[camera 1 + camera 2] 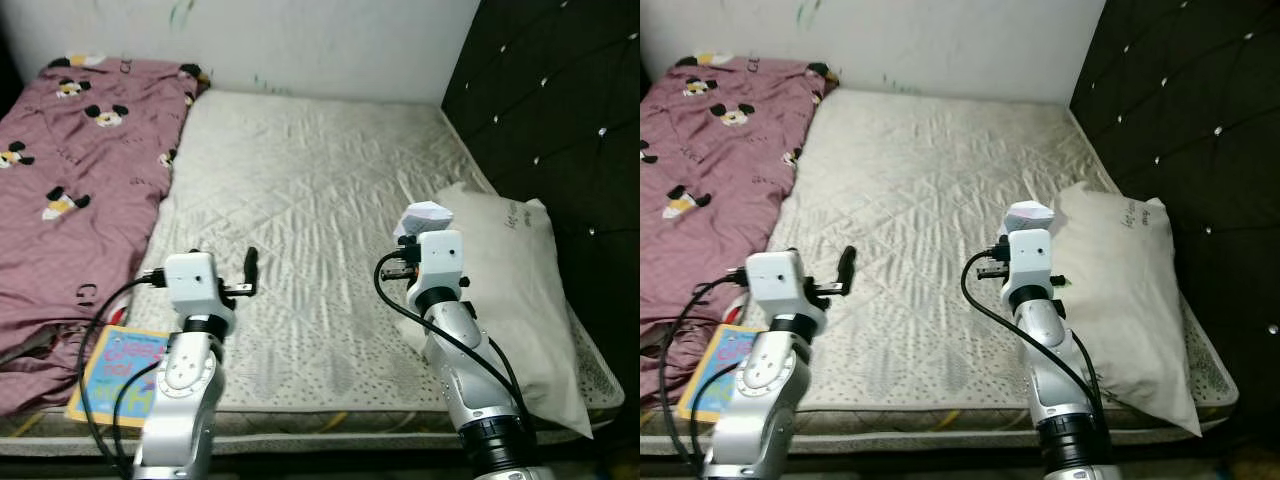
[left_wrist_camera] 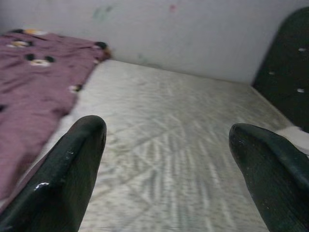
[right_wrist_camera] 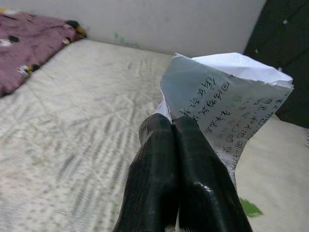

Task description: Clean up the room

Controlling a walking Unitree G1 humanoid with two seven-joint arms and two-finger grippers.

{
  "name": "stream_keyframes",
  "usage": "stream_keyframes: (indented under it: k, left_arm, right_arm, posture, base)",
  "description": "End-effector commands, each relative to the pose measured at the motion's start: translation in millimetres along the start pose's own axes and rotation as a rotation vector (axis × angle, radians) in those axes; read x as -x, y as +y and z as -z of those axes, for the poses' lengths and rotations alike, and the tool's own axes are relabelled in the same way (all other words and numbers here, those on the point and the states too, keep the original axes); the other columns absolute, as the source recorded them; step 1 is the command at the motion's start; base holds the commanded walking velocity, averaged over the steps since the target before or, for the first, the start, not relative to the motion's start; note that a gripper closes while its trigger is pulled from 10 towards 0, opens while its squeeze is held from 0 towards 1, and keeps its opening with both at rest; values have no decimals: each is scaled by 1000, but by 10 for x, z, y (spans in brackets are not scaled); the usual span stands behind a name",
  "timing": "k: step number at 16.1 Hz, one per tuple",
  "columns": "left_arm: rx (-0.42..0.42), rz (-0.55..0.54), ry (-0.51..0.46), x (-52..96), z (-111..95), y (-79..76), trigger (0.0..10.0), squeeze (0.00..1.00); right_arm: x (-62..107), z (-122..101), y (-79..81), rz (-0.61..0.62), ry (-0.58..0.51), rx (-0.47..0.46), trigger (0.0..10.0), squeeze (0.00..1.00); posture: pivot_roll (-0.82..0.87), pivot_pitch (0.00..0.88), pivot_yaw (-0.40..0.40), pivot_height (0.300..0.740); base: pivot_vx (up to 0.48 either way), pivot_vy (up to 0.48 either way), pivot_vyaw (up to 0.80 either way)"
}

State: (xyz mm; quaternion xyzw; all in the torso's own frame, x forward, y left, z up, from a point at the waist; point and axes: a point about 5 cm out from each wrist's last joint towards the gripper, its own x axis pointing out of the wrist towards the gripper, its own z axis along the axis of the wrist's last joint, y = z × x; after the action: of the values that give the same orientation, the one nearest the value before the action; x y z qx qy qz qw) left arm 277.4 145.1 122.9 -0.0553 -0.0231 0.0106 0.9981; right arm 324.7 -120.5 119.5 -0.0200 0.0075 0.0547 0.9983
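A crumpled sheet of white paper (image 3: 227, 101) with handwritten lines is pinched in my right gripper (image 3: 173, 124), whose two black fingers are shut on its lower edge. The paper (image 1: 423, 216) is held above the mattress (image 1: 300, 180), just beside the white pillow (image 1: 515, 280). My left gripper (image 2: 166, 140) stands open over the mattress's front left part, with nothing between its fingers (image 2: 79, 150). One of its fingers (image 1: 250, 268) points upward in the left eye view.
A purple blanket (image 1: 80, 150) with cartoon mice covers the bed's left side. A colourful children's book (image 1: 120, 372) lies at the front left edge. A black tufted headboard (image 1: 560, 110) borders the right, and a white wall runs behind.
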Motion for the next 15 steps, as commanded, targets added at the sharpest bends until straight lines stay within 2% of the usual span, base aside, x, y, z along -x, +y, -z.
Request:
stream_keyframes:
  k: [1, 15]
  left_arm:
    - [10, 1, 3, 7, -6, -4, 10000, 0]
    - [19, 9, 11, -10, 17, -42, 10000, 0]
  right_arm:
    - [-20, -40, -1, 0, -16, -1, 10000, 0]
    - [-2, -21, -28, -6, -20, -6, 10000, 0]
  posture:
    - [48, 68, -43, 740]
    - [39, 54, -41, 740]
  base:
    - [0, 330, 0]
    - [0, 362, 0]
